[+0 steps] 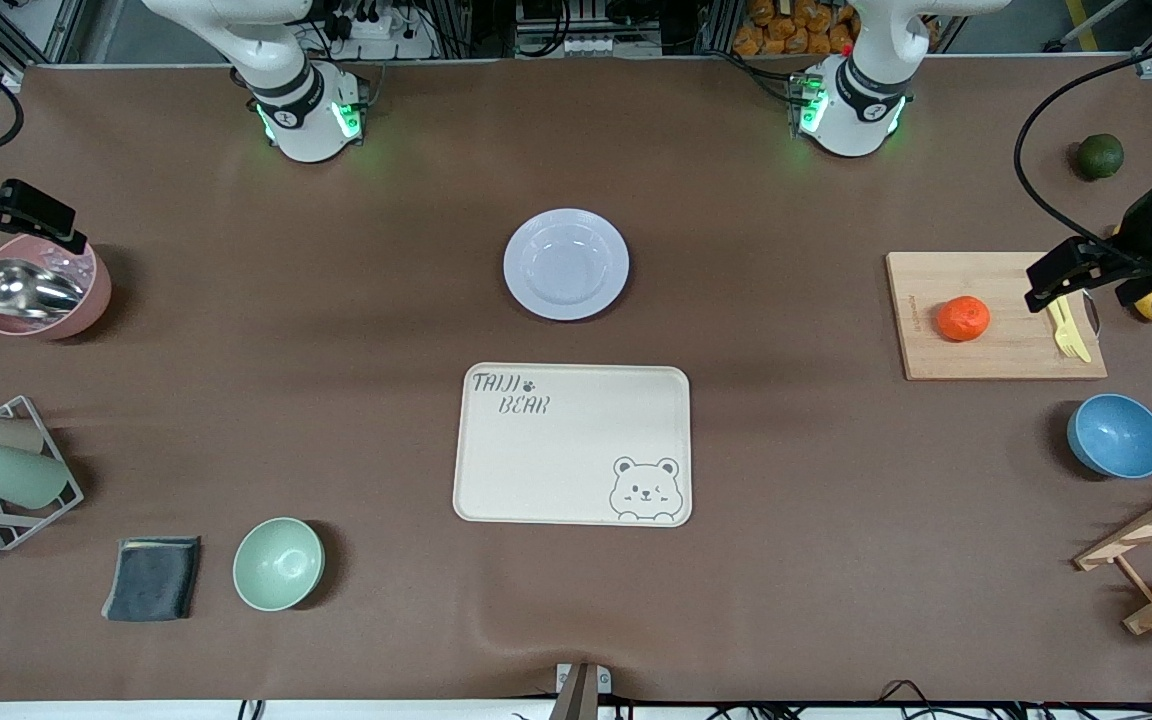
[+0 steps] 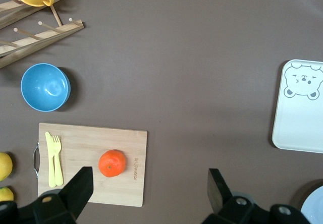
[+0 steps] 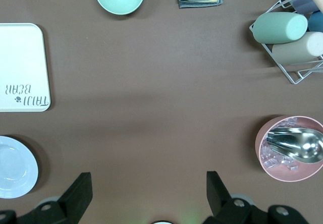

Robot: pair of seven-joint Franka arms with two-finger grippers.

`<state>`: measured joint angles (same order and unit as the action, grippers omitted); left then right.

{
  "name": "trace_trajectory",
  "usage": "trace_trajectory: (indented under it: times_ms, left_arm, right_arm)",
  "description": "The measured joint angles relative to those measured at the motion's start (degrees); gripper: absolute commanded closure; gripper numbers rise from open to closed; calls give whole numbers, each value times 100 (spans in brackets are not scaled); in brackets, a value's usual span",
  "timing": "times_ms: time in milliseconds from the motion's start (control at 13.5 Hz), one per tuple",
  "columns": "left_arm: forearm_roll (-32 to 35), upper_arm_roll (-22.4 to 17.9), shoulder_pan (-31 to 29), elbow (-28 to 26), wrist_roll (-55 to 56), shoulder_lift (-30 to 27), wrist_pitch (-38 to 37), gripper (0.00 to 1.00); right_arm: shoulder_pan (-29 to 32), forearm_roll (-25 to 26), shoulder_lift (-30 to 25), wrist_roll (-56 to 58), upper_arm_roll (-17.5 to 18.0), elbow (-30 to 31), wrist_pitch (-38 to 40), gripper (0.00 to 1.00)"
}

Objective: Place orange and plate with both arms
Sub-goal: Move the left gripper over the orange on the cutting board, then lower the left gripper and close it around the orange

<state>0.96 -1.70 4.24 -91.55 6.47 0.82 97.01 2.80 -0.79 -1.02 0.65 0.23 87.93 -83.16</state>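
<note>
Waiting at the two ends of the table, both arms hang high with nothing held, so the task looks to be at its very start: neither pick has begun.

The left gripper (image 1: 1071, 268) hovers over the knife-and-fork end of the wooden cutting board (image 1: 996, 352), its jaws spread wide and empty. The orange (image 1: 963, 318) sits on that board, apart from the jaws and toward the table's middle from them; in the left wrist view the orange (image 2: 112, 163) lies between the two fingers' lines but nearer one finger (image 2: 78, 187). The yellow plastic fork and knife (image 1: 1068, 328) lie almost under the jaws.

The right gripper (image 1: 16, 215) hangs over the pink bowl (image 1: 86, 300) holding a metal scoop, jaws likewise spread and empty. The lavender plate (image 1: 566, 264) rests well away from those jaws, at mid-table, just beside the bear-printed tray (image 1: 572, 443).

Next, I judge, the left gripper must shift to centre on the orange and descend, while the right arm needs a long reach to the plate's rim, probably bound for the tray.
</note>
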Motion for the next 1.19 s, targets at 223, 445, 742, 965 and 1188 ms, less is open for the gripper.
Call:
trace_trajectory:
  times_ms: [223,445,742,965,1188]
  left_arm:
    - [9,-37,-7,14,-1,28,-23,0]
    - [14,-193,-100,55,-222,233,-109,0]
    - [19,-213,-533,-218,-470,792,-228,0]
    - [16,-215,-720,-937,-536,1032,638,0]
    - [16,-209,-743,-1749,-536,1058,1553,0]
  right_arm:
    - [0,0,1,1,3,14,2,0]
    - [-1,0,6,1,11,27,3,0]
    - [-1,0,9,2,10,33,9,0]
    - [-1,0,11,2,11,34,10,0]
    - [-1,-9,10,2,15,33,-7,0]
